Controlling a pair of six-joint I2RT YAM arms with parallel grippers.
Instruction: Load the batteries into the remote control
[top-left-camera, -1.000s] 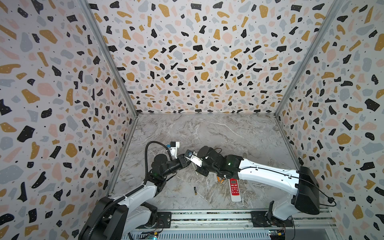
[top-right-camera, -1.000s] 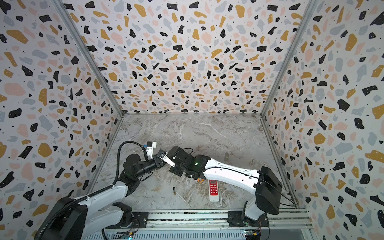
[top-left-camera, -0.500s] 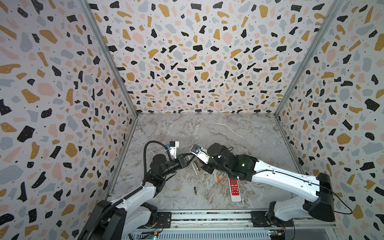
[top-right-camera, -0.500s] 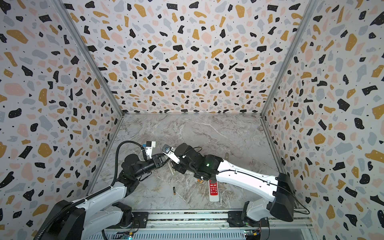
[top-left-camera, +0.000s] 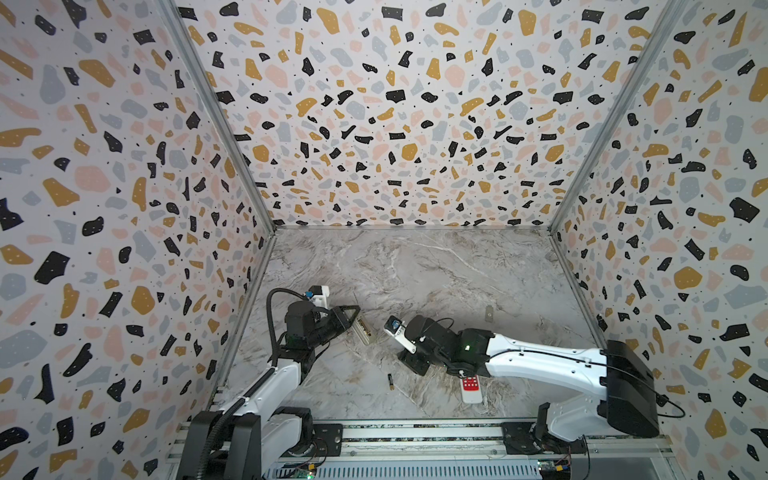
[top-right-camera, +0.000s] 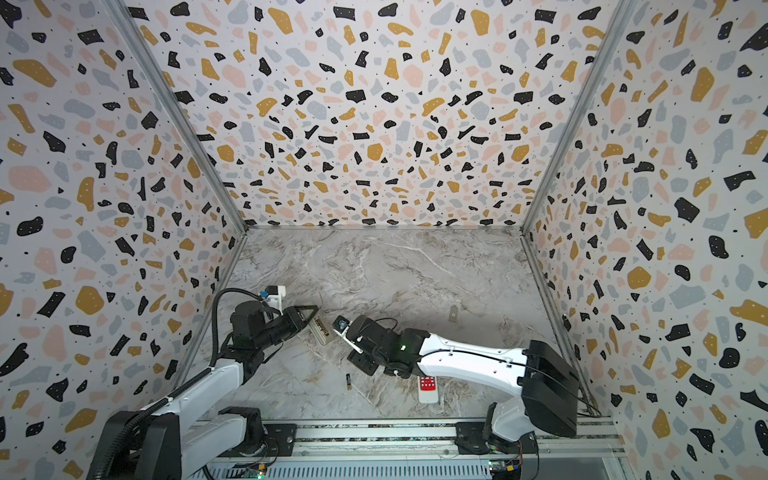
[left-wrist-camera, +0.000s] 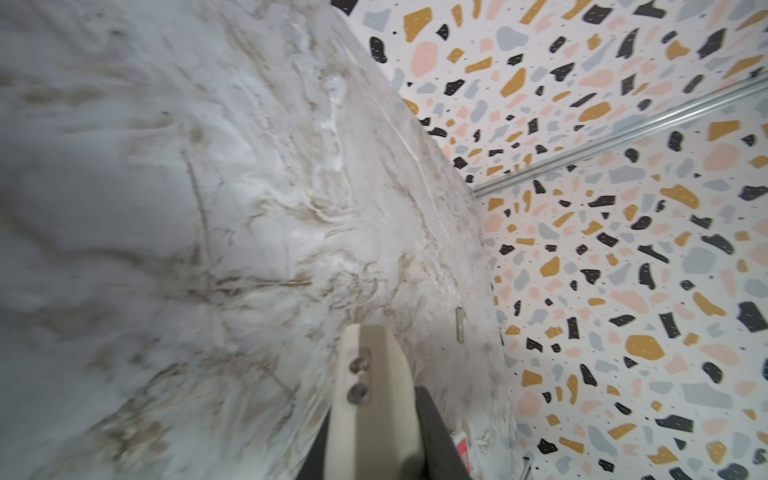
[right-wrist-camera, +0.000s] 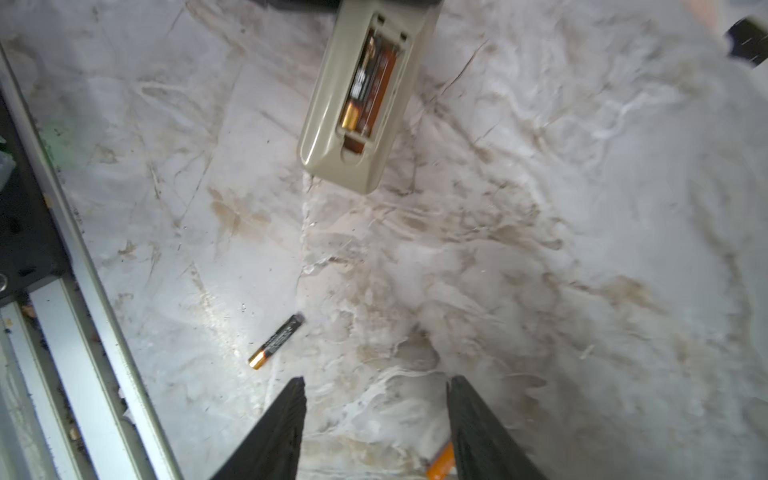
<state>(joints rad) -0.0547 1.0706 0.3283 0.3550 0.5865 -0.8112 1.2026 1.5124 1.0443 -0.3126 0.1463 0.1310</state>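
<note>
My left gripper (top-left-camera: 352, 322) (left-wrist-camera: 374, 419) is shut on one end of the beige remote control (top-left-camera: 363, 330) (top-right-camera: 322, 331) (right-wrist-camera: 357, 95), holding it off the floor with its open battery bay facing up. In the bay lie a black battery with a gold end (right-wrist-camera: 358, 89) and an orange one (right-wrist-camera: 380, 87). Another black battery with a gold end (top-left-camera: 390, 381) (top-right-camera: 348, 381) (right-wrist-camera: 276, 341) lies loose on the floor. An orange battery (right-wrist-camera: 440, 463) peeks out beside one right finger. My right gripper (top-left-camera: 410, 361) (right-wrist-camera: 376, 384) stands open and empty, apart from the remote.
A white remote with red buttons (top-left-camera: 471, 388) (top-right-camera: 428, 388) lies partly under my right arm near the front rail. A small grey battery cover (top-left-camera: 489, 313) (left-wrist-camera: 459, 324) lies farther back on the marble floor. Patterned walls close in three sides.
My right gripper has opened and drawn back from the beige remote, towards the right and a little down. The left gripper still holds the remote and has moved it to the left and a little down.
</note>
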